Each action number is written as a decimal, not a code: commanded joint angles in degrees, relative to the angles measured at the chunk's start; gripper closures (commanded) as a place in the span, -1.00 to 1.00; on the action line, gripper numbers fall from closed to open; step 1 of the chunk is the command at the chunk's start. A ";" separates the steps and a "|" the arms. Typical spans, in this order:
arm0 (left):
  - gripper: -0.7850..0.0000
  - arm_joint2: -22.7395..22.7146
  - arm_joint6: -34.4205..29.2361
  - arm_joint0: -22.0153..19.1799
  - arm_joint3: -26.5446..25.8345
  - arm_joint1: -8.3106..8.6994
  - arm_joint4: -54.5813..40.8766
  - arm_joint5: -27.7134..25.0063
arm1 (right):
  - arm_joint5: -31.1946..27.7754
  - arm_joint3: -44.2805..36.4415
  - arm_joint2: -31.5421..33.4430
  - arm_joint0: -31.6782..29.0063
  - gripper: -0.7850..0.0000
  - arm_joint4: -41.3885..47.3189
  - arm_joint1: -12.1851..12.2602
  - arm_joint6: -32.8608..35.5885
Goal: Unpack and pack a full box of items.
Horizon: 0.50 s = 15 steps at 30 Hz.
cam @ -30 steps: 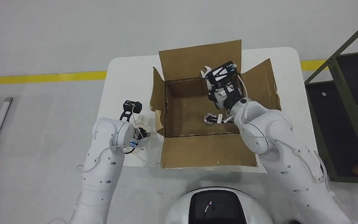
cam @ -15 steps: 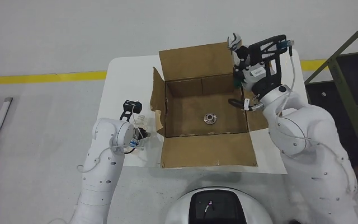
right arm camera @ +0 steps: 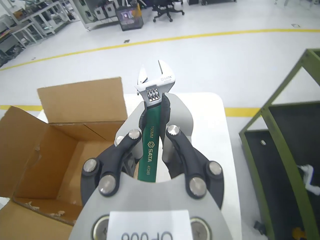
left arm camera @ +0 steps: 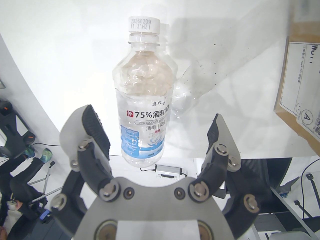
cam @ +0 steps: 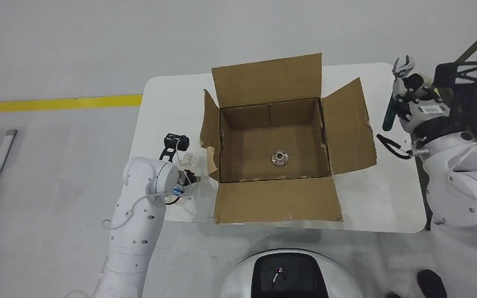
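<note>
An open cardboard box (cam: 223, 149) stands mid-table with a small round metal part (cam: 279, 157) on its floor. My right gripper (cam: 410, 93) hangs over the table's right edge, beyond the box's right flap, shut on a green-handled adjustable wrench (cam: 403, 68). The right wrist view shows the wrench (right arm camera: 155, 83) clamped by its handle between the fingers of the right gripper (right arm camera: 153, 108), head pointing outward. Left of the box, my left gripper (left arm camera: 156, 131) stands open above a clear bottle (left arm camera: 142, 96) with a white cap, lying on the table. The top view shows this left gripper (cam: 179, 145) near the table's left edge.
The white table (cam: 373, 201) has bare room to the right of the box. A dark green-framed cart (cam: 447, 149) stands just off the table's right side, close to my right arm. The box's left flap (left arm camera: 300, 88) lies near the bottle.
My right gripper has lifted the wrench out of the box and carried it right, past the right flap to the table's edge. The left arm has kept still.
</note>
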 commanded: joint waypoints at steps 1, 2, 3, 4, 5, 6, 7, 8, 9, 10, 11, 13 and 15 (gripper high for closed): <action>-1.00 0.00 0.00 0.00 0.00 0.00 0.00 0.00 | -0.11 0.11 1.01 -2.18 1.00 -0.68 0.13 1.44; -1.00 0.00 0.00 0.00 0.00 0.00 0.00 0.00 | 0.22 0.24 1.58 -3.40 1.00 -1.10 0.19 2.18; -1.00 0.00 0.00 0.00 0.00 0.00 0.00 0.00 | 0.25 0.13 1.93 -4.52 1.00 -0.82 0.21 2.36; -1.00 0.00 0.00 0.00 0.00 0.00 0.00 0.00 | 0.10 0.53 2.25 -6.04 1.00 -1.25 0.26 2.81; -1.00 0.00 0.00 0.00 0.00 0.00 0.00 0.00 | 0.41 0.47 2.52 -7.35 1.00 -1.31 0.26 2.85; -1.00 0.00 0.00 0.00 0.00 0.00 0.00 0.00 | 0.43 0.77 2.71 -8.75 1.00 -1.17 0.26 2.75; -1.00 0.00 0.00 0.00 0.00 0.00 0.00 0.00 | 0.32 1.61 2.95 -10.14 1.00 -1.37 0.28 2.62; -1.00 0.00 0.00 0.00 0.00 0.00 0.00 0.00 | 0.18 2.36 3.01 -11.31 1.00 -1.31 0.29 2.51; -1.00 0.00 0.00 0.00 0.00 0.00 0.00 0.00 | 0.13 3.27 2.96 -12.48 1.00 -1.16 0.28 2.36; -1.00 0.00 0.00 0.00 0.00 0.00 0.00 0.00 | -0.25 3.86 2.79 -13.39 1.00 -1.06 0.28 2.00; -1.00 0.00 0.00 0.00 0.00 0.00 0.00 0.00 | -0.53 4.94 2.59 -14.28 1.00 -1.30 0.30 1.76; -1.00 0.00 0.00 0.00 0.00 0.00 0.00 0.00 | -1.15 6.63 1.87 -15.39 1.00 -1.39 0.30 0.98; -1.00 0.00 0.00 0.00 0.00 0.00 0.00 0.00 | -1.58 8.62 0.94 -16.00 1.00 -1.77 0.30 0.09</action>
